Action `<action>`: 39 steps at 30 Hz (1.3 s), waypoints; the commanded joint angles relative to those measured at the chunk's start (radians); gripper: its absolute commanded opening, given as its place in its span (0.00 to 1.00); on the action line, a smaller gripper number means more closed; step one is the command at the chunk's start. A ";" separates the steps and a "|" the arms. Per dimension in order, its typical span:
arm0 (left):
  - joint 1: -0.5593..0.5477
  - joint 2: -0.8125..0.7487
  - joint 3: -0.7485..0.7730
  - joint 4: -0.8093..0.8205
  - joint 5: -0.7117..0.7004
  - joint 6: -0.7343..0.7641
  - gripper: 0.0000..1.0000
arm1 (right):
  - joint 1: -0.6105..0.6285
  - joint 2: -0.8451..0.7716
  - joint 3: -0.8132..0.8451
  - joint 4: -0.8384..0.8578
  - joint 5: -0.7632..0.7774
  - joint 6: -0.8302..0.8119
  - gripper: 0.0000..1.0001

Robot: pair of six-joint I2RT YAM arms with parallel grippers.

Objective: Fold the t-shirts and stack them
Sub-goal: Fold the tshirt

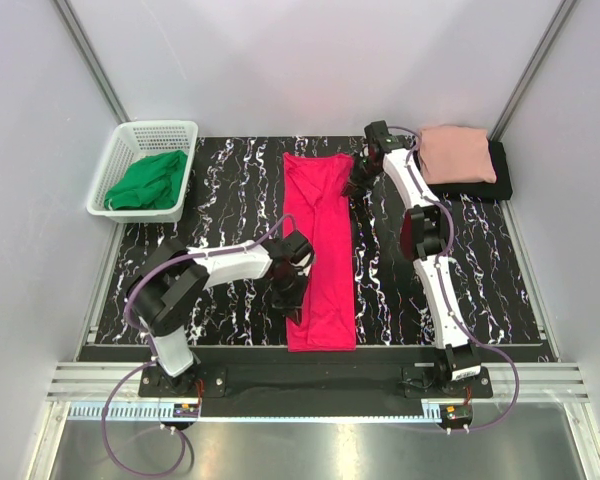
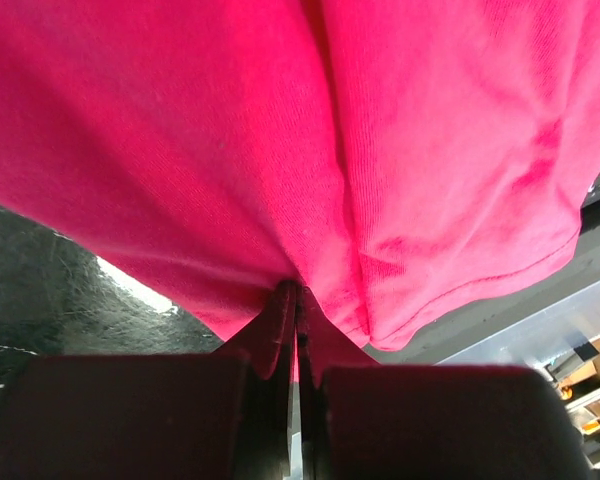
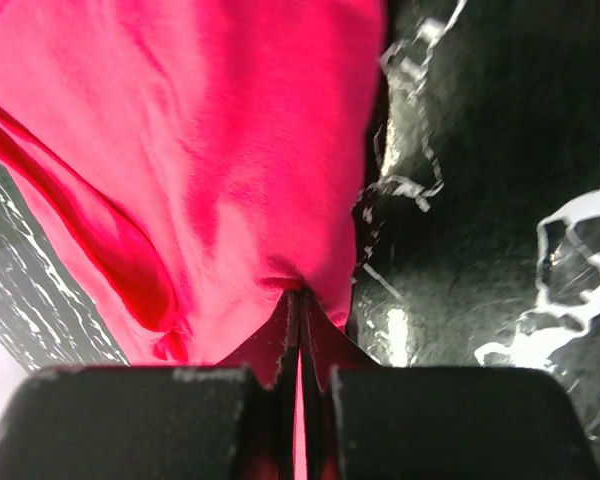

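At opposite ends of the crimson-pink t-shirt (image 1: 320, 250), left tool (image 2: 298, 292) and right tool (image 3: 300, 293) pinch cloth crowding both wrist views.

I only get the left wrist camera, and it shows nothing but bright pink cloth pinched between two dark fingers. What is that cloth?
Observer: It is a crimson-pink t-shirt, folded into a long narrow strip that runs from the near edge of the table toward the far side.
Operator: Is the other arm busy too?
Observer: Yes, the right gripper is shut on the same shirt's right edge, near the far end.
Operator: Any more shirts around?
Observer: A folded salmon-pink t-shirt lies on a black t-shirt in the far right corner.
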 commanded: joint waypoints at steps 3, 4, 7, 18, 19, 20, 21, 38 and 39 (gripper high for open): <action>-0.010 -0.024 -0.048 0.006 0.009 0.001 0.00 | -0.028 0.044 0.035 0.055 0.004 -0.002 0.02; -0.010 -0.024 -0.047 0.008 0.009 0.003 0.00 | -0.029 0.044 0.035 0.058 0.001 -0.003 0.04; -0.011 -0.021 -0.047 0.009 0.009 0.004 0.00 | -0.031 0.030 0.035 0.073 -0.014 -0.023 0.11; -0.004 -0.076 -0.021 0.003 -0.077 -0.012 0.26 | -0.034 -0.143 -0.036 0.095 -0.141 -0.046 0.24; 0.001 -0.097 -0.016 -0.003 -0.100 -0.011 0.26 | -0.034 -0.172 -0.051 0.096 -0.149 -0.049 0.24; 0.007 -0.111 -0.011 -0.009 -0.109 -0.011 0.27 | -0.034 -0.204 -0.082 0.096 -0.154 -0.054 0.24; 0.022 -0.123 -0.004 -0.015 -0.116 -0.009 0.30 | -0.034 -0.262 -0.092 0.095 -0.158 -0.063 0.25; 0.151 -0.455 -0.117 -0.054 -0.022 -0.005 0.42 | 0.072 -0.906 -0.785 -0.021 -0.106 -0.036 0.25; 0.163 -0.485 -0.154 -0.050 -0.007 -0.003 0.43 | 0.072 -1.064 -0.901 0.051 -0.117 0.059 0.26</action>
